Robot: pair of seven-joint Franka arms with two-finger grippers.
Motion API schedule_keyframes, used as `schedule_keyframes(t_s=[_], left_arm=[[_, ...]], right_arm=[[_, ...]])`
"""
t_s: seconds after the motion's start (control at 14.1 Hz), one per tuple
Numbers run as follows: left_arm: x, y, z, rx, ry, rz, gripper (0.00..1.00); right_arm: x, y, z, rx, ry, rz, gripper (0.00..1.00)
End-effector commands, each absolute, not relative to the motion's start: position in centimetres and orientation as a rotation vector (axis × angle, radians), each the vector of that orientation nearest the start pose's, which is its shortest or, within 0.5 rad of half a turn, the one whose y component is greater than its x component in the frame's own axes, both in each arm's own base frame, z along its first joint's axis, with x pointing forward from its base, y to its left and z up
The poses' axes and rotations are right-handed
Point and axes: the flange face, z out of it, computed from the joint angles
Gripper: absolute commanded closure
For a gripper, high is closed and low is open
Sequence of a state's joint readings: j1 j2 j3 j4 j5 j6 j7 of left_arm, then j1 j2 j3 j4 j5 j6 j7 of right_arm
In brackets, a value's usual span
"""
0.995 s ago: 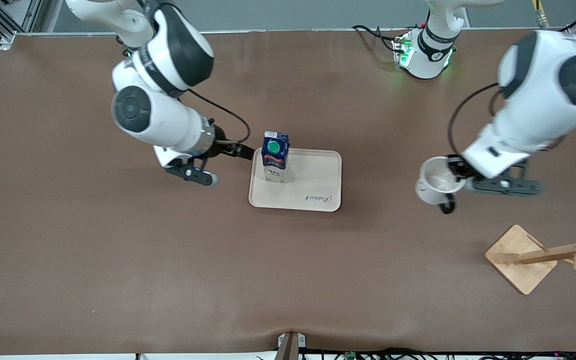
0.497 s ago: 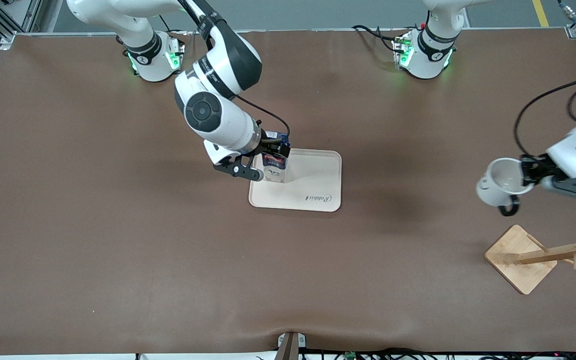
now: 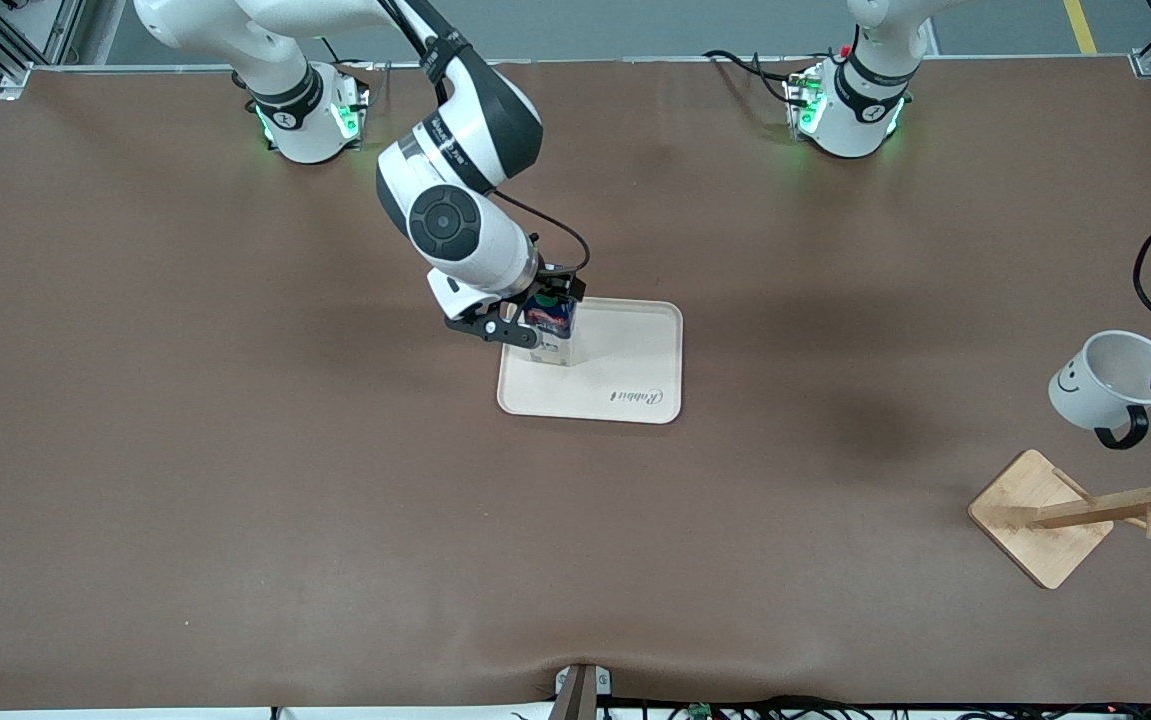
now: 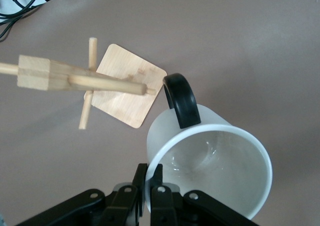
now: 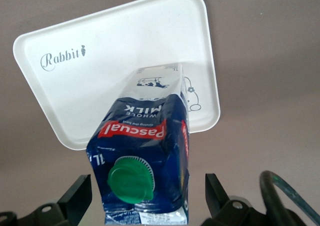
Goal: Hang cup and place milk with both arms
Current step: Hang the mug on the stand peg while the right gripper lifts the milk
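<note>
A: Looking at the left gripper [image 4: 148, 186] first: what has it got?

B: Its two black fingers are pinched together on the rim of the small white round mug with the black loop handle [image 3: 1105, 390], one finger inside the wall and one outside. The mug hangs in the air, tilted, its smiley face showing in the front view. In the left wrist view the mug [image 4: 210, 168] opens toward the camera and its black handle points away from the fingers.

A: And what lies under that gripper?

B: The light wooden cup rack with a square base and slanted pegs [image 3: 1085, 510] stands on the brown table [image 3: 235, 500] toward the left arm's end. The mug is up over the table just beside the rack's upper pegs, not touching them. In the left wrist view the rack [image 4: 90, 83] sits past the handle.

A: The right gripper [image 5: 147, 203]?

B: Its fingers stand wide apart, one on each side of the small gable-top milk carton with a dark blue top, green round cap, red band and white lower part [image 5: 142, 171]. A clear gap shows between each finger and the carton, so nothing is gripped.

A: Where does the carton stand?

B: Upright on the cream rectangular tray with rounded corners [image 3: 625, 365], at the tray's corner nearest the right arm's base, directly below the right gripper [image 3: 525, 325].
</note>
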State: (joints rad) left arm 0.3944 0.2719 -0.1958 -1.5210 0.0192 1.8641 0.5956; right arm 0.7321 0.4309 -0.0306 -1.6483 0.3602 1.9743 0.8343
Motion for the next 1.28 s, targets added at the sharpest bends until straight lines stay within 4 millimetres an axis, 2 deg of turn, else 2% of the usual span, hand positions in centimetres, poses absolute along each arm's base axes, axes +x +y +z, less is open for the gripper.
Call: schedule_keyframes(t_s=[0.0,0.21,0.28,0.57,0.64,0.78,0.85,0.92,1.14,1.21], left_arm=[[65.1,14.4,52.0,-3.095,0.639,-0.169,1.0],[65.0,14.8,52.4,-3.091,0.638,-0.177,1.0],[64.9,15.5,52.4,-3.092,0.636,-0.179,1.0],[64.4,17.4,52.3,-3.082,0.663,-0.178,1.0],[64.3,17.8,52.4,-3.077,0.674,-0.182,1.0],[64.2,18.8,52.3,-3.065,0.707,-0.192,1.0],[64.3,19.4,51.9,-3.062,0.718,-0.196,1.0],[64.3,20.0,51.7,-3.054,0.732,-0.203,1.0],[64.5,20.5,51.0,-3.056,0.727,-0.205,1.0],[64.5,20.2,51.0,-3.059,0.72,-0.206,0.81]], right_arm=[[49.0,44.4,36.1,-2.935,0.453,0.405,0.0],[48.8,45.0,35.6,-2.927,0.466,0.398,0.0],[49.1,45.1,35.3,-2.915,0.515,0.38,0.0],[47.6,46.5,33.1,-2.968,0.478,0.382,0.0],[47.7,46.2,33.1,-2.984,0.476,0.384,0.4],[47.6,45.9,33.2,-3.003,0.478,0.418,0.98],[48.1,45.5,33.8,-2.997,0.491,0.42,1.0],[49.3,45.0,35.5,-2.969,0.506,0.414,1.0],[54.2,41.0,42.3,-2.859,0.643,0.545,1.0],[55.9,38.5,44.1,-2.796,0.695,0.604,1.0]])
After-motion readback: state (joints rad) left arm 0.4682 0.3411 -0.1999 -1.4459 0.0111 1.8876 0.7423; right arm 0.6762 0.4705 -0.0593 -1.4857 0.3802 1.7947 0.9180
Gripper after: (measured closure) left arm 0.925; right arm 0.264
